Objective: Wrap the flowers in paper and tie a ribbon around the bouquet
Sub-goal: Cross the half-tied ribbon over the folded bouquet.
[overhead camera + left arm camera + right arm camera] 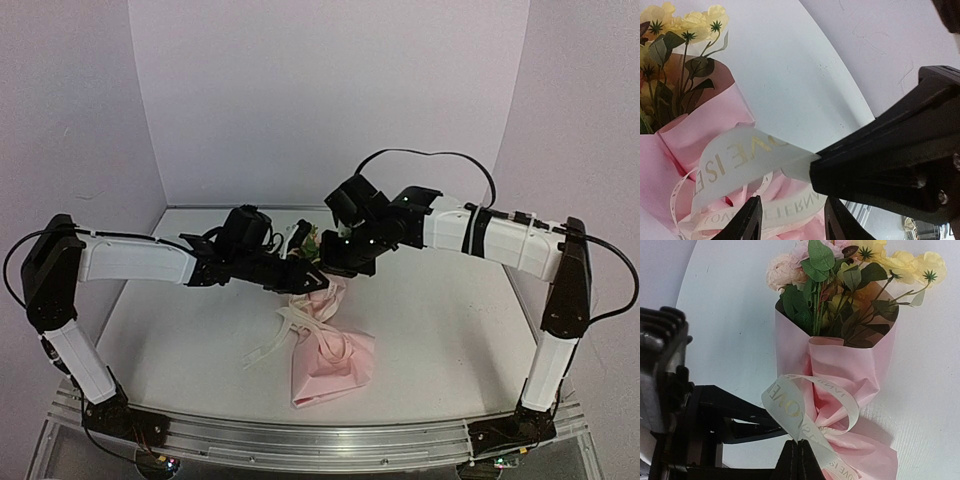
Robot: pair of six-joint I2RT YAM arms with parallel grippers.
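Entry, as I see it. Bouquet (335, 365): lies on the table (450, 330), wrapped end nearest me. Ribbon (785, 410): looped round its pinched waist. Right gripper (798, 452): clenched on the ribbon, tensioning the loop, I judge. Left gripper (792, 210): fingers parted astride a strand, nothing gripped. Flowers (785, 270): farthest.

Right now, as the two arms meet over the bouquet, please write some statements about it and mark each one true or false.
1. The right fingers are shut on the ribbon. True.
2. The paper is blue. False: it is pink.
3. The ribbon carries printed letters. True.
4. The left fingers are pressed together. False: they stand apart.
5. The flowers lie bare beside the paper. False: their blooms stick out of the top of the paper wrap.
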